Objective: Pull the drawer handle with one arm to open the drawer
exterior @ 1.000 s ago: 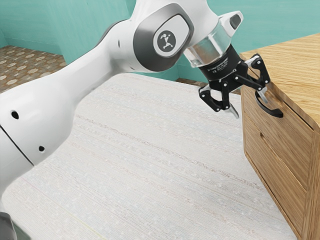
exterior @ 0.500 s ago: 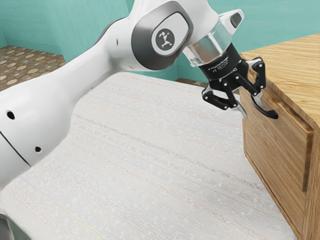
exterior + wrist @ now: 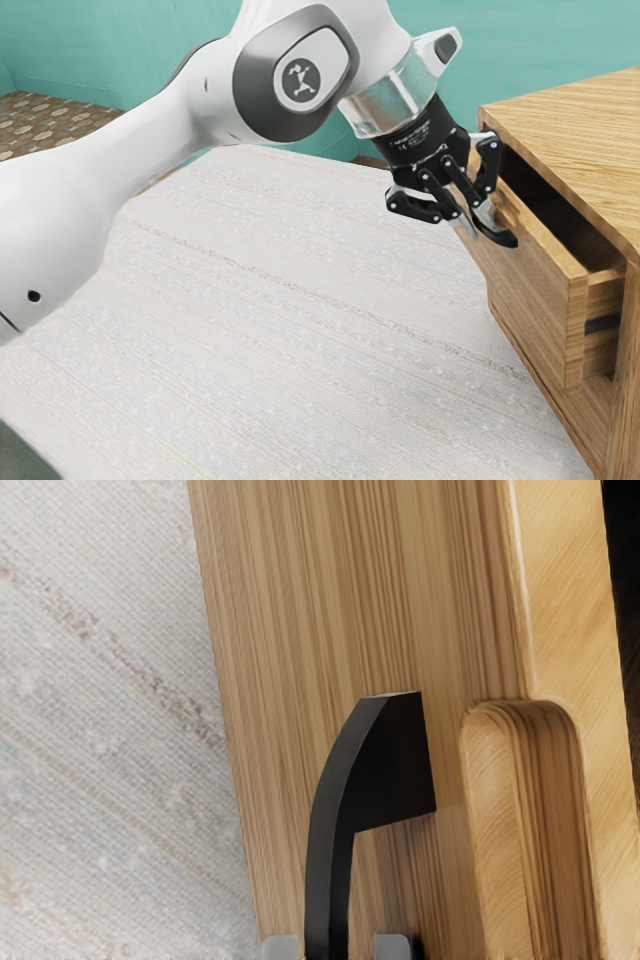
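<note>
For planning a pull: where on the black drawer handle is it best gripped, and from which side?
Grip the drawer handle at its arched middle, which stands clear of the drawer front; bring the tool straight toward that front, straddling it.

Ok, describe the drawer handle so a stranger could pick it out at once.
Find the wooden cabinet at the exterior view's right; its drawer stands partly pulled out. On that drawer's front sits the handle, right at the black gripper. It is the one black, curved bar on otherwise pale wood.
</note>
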